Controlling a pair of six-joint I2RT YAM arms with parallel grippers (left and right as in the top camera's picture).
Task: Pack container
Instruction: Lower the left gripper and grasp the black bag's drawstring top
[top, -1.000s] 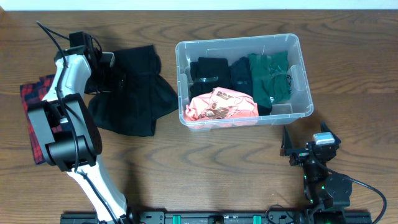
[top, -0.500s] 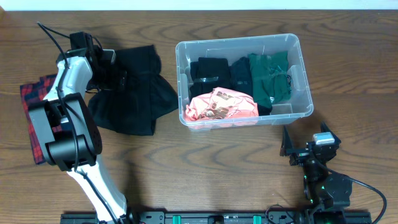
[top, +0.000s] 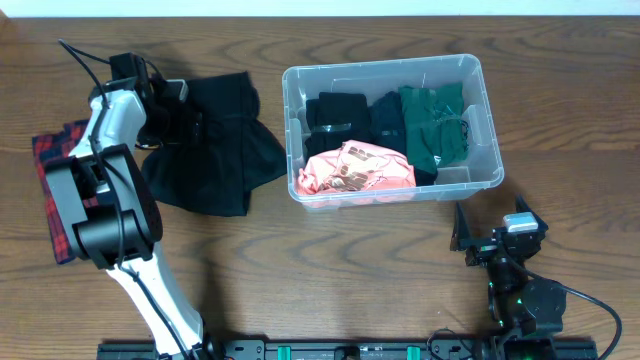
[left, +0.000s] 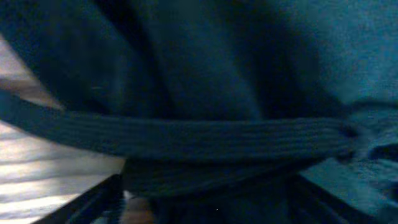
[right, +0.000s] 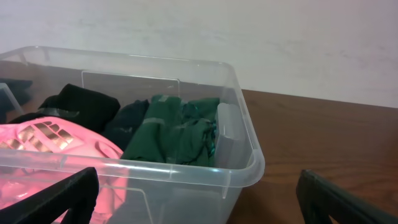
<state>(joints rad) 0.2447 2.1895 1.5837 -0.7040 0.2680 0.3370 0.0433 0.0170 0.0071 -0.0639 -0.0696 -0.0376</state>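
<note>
A wooden table (top: 330, 270) fills the overhead view. The container (top: 385, 62), a clear plastic bin with rounded corners, stands on it right of centre and toward the far edge, just beyond the right gripper (top: 490, 222) and well apart from the left one. To the container's left, a black garment (top: 225, 160) lies spread and rumpled on the bare wood, near the bin's left wall but not touching it. Inside the container four pieces of clothing sit packed side by side. A green garment (top: 435, 125) lies toward the right end, and a pink garment with a pale print (top: 355, 168) lies against the front wall. A black folded piece (top: 335, 112) fills the far left corner, and a dark navy piece (top: 388, 118) sits between the black one and the green one. A strip of the bin's floor shows bare along its right wall and front right corner. A red plaid cloth (top: 50, 150) lies at the table's left edge, partly under the left arm. The left gripper (top: 190, 125) is down on the black garment, with a ribbed band of the fabric right in front of its camera. Its fingers are closing but have not yet closed on the cloth. The right gripper's fingers stand wide apart and hold nothing.
</note>
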